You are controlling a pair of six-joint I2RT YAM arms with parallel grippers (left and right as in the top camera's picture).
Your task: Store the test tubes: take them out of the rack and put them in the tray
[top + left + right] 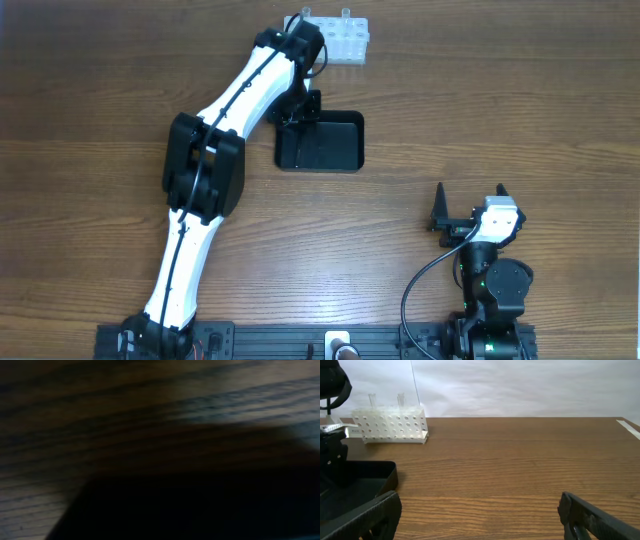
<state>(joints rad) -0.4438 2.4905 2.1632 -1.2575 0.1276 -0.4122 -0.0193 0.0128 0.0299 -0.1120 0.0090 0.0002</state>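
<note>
The white test tube rack (338, 40) stands at the table's far edge with two clear tubes (401, 399) upright in it. In front of it lies the black tray (356, 142), which has a clear tube lying inside, near its left side. My left gripper (298, 116) is low over the tray's far left corner, and its wrist view shows the dark tray (200, 505) from very close. In the right wrist view a thin pale object (340, 426), possibly a tube, lies level at the left gripper (330, 445). My right gripper (470, 208) is open and holds nothing, near its base.
Bare wooden table (500, 100) spreads to the right of the tray and rack. A white wall or sheet (520, 385) rises behind the table's far edge. The left arm's white links cross the table's left half.
</note>
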